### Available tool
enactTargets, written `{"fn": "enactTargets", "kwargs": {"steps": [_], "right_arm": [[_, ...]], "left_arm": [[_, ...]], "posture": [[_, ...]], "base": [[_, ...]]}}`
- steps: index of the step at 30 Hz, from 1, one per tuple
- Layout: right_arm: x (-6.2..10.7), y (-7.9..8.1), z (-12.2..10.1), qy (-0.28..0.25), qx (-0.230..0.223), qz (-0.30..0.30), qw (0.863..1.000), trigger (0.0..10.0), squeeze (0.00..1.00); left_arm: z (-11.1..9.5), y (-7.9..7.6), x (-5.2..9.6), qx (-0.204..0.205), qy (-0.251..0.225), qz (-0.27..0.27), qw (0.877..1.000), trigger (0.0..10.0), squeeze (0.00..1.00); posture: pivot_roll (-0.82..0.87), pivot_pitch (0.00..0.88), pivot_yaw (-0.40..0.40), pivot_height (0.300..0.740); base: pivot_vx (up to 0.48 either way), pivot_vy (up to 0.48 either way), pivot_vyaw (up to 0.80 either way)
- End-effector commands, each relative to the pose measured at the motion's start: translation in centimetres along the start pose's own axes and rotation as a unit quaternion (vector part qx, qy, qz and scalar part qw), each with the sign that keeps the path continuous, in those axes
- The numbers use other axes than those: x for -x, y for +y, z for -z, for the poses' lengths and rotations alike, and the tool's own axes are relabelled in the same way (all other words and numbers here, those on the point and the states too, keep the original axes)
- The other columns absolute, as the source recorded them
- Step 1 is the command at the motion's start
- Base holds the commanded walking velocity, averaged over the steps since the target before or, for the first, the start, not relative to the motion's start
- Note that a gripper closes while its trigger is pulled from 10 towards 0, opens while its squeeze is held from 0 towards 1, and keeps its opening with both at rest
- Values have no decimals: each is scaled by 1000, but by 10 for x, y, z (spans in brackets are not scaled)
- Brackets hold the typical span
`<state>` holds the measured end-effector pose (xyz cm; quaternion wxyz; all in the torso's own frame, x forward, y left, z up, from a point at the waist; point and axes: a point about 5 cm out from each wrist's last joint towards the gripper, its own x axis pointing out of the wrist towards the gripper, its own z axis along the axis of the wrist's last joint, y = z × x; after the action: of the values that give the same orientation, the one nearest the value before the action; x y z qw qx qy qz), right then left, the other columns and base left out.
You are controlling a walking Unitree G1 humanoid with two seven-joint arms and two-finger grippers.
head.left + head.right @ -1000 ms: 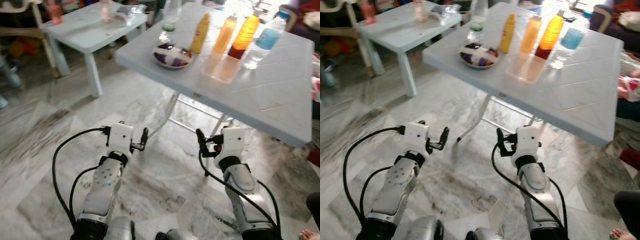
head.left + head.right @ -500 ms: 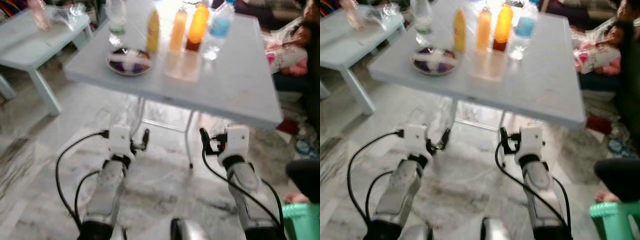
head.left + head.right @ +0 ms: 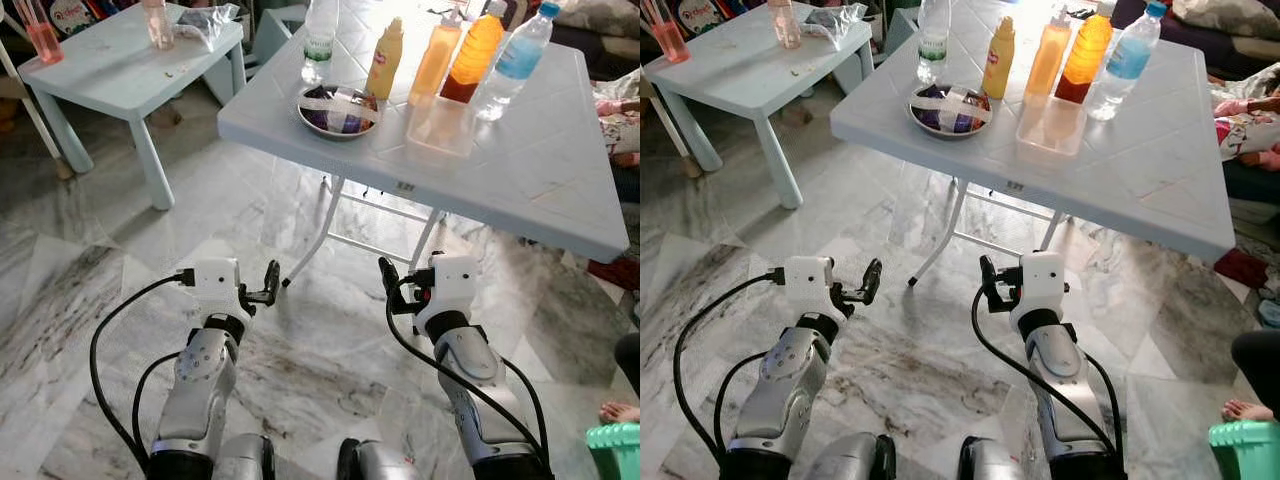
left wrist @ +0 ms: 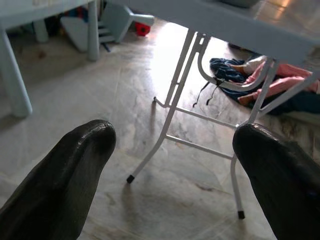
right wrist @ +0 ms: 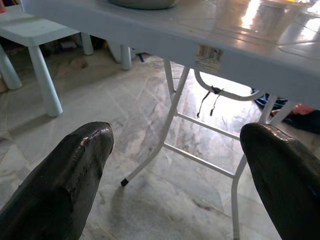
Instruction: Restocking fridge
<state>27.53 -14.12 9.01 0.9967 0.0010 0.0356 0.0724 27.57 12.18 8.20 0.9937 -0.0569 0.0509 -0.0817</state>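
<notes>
My left fingers (image 4: pixel 75 170) and right fingers (image 5: pixel 70 170) are spread, holding nothing, at about table-top height in front of the table. My view has swung back and steadied since a moment ago, leaving me at an angle to the table (image 3: pixel 560 190), where the bottles (image 3: pixel 478 48) wait; I judge pickup comes next.

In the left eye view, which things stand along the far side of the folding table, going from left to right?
clear bottle with green label → yellow bottle → pale orange bottle → deep orange bottle → blue-labelled water bottle
</notes>
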Motion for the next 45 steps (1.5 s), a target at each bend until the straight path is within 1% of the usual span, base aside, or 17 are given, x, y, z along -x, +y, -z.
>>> {"fn": "enactTargets", "kwargs": {"steps": [1, 4, 8, 14, 19, 21, 24, 27, 29, 32, 34, 35, 36, 38, 42, 43, 45], "right_arm": [[-1, -8, -4, -7, 0, 15, 1000, 10000, 0], [-1, -10, -6, -9, 1, 17, 1000, 10000, 0], [-4, -13, -10, -13, 3, 17, 1000, 10000, 0], [-5, -11, -16, -21, 1, 18, 1000, 10000, 0], [-4, -11, -33, -43, -42, 39, 997, 10000, 0], [-2, -12, -41, -58, -46, 39, 996, 10000, 0], [3, -12, -45, -77, -81, 26, 993, 10000, 0], [7, -17, -40, -62, -62, 39, 995, 10000, 0], [13, -19, -34, -55, -29, 42, 997, 10000, 0], [21, -21, -23, -33, -1, 48, 998, 10000, 0], [24, -22, -20, -30, 11, 53, 998, 10000, 0], [27, -23, -16, -28, 15, 59, 998, 10000, 0], [34, -26, -10, -33, -16, 74, 997, 10000, 0], [38, -28, -8, -31, -21, 87, 995, 10000, 0], [35, -26, -14, -44, -23, 77, 996, 10000, 0], [32, -26, -17, -50, -24, 73, 996, 10000, 0], [26, -25, -23, -64, -20, 71, 995, 10000, 0]], "left_arm": [[-10, -6, -3, -9, -14, 19, 1000, 10000, 0], [-21, -5, -5, -32, -28, 25, 999, 10000, 0], [-31, -8, -10, -39, -42, 33, 998, 10000, 0], [-37, -17, -13, -19, -55, 47, 997, 10000, 0], [-46, -20, -10, -4, -60, 45, 997, 10000, 0], [-49, -16, -10, 6, -65, 36, 997, 10000, 0], [-48, -13, -9, 1, -63, 35, 997, 10000, 0], [-46, -8, -6, 1, -60, 28, 998, 10000, 0], [-43, -1, -2, 3, -57, 12, 998, 10000, 0], [-35, 7, 6, -29, -58, 1, 998, 10000, 0], [-32, 9, 9, -32, -56, -3, 998, 10000, 0], [-29, 11, 11, -36, -53, -7, 998, 10000, 0], [-24, 15, 16, -44, -49, -17, 998, 10000, 0], [-21, 20, 19, -46, -45, -23, 998, 10000, 0], [-24, 24, 16, -38, -56, -41, 997, 10000, 0], [-25, 23, 13, -30, -59, -38, 997, 10000, 0], [-29, 19, 8, -36, -65, -31, 997, 10000, 0]], "posture": [[89, 167, -61, 740], [91, 177, -58, 740], [95, 180, -64, 740], [89, 189, -64, 740], [89, 183, -60, 740], [91, 179, -61, 740], [94, 175, -64, 740], [109, 172, -67, 740], [113, 163, -62, 740], [106, 150, -58, 740], [101, 134, -56, 740], [99, 125, -56, 740], [98, 105, -52, 740], [91, 82, -50, 740], [84, 61, -41, 740], [83, 60, -41, 740], [84, 60, -40, 740]], "base": [[0, 0, 0], [0, 0, 0], [0, 0, -152], [271, 0, -693], [475, 0, -510], [469, 0, 0], [472, 0, 0], [480, 0, 0], [480, 0, 0], [280, 0, 0], [124, 0, 0], [0, 0, 0], [0, 0, 0], [0, 0, 0], [0, 0, 0], [0, 0, 0], [0, 0, 0]]}}
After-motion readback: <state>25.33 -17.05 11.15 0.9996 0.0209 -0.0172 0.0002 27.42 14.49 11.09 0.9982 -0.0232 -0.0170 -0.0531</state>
